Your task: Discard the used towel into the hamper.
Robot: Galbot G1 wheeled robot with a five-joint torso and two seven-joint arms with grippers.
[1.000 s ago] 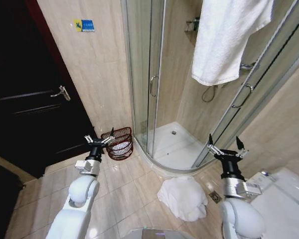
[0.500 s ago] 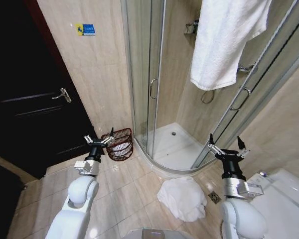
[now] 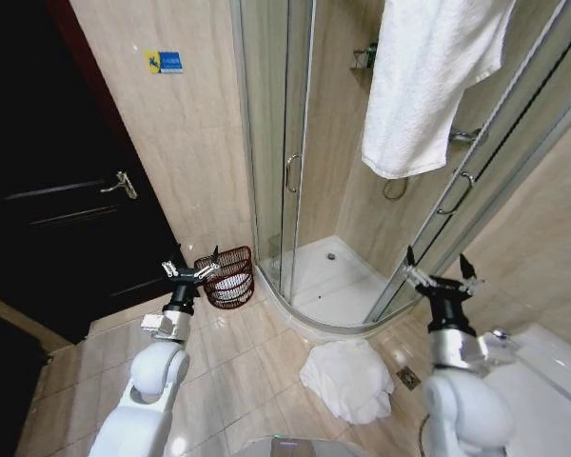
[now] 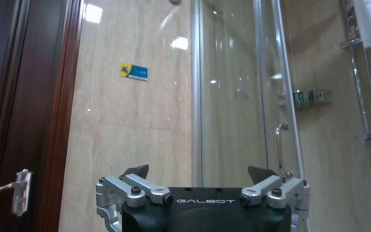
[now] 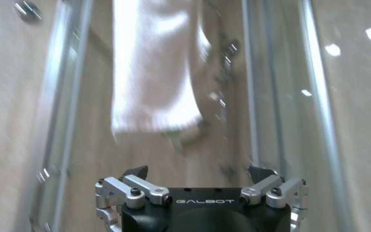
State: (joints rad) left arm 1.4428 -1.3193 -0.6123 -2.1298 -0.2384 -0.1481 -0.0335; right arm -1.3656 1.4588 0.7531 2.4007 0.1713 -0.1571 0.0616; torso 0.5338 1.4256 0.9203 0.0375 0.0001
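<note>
A crumpled white towel (image 3: 348,379) lies on the tiled floor in front of the shower's curved step. The hamper (image 3: 228,276), a small dark reddish-brown wicker basket with something white inside, stands in the corner between the wall and the shower glass. My left gripper (image 3: 188,271) is raised, open and empty, just left of the hamper's rim; the left wrist view shows the open left gripper (image 4: 198,175) pointing at the wall. My right gripper (image 3: 440,272) is held up, open and empty, to the right of and above the floor towel. The right wrist view also shows the open right gripper (image 5: 198,175).
A second white towel (image 3: 428,76) hangs over the shower's glass frame; the hanging towel (image 5: 153,72) faces the right wrist camera. A dark door (image 3: 48,209) with a lever handle is at left. The glass shower enclosure (image 3: 285,162) fills the middle, and a white toilet (image 3: 552,371) is at right.
The head camera's view has barely changed. My right gripper has drifted a little to the right. Both grippers stay open and the floor towel has not moved.
</note>
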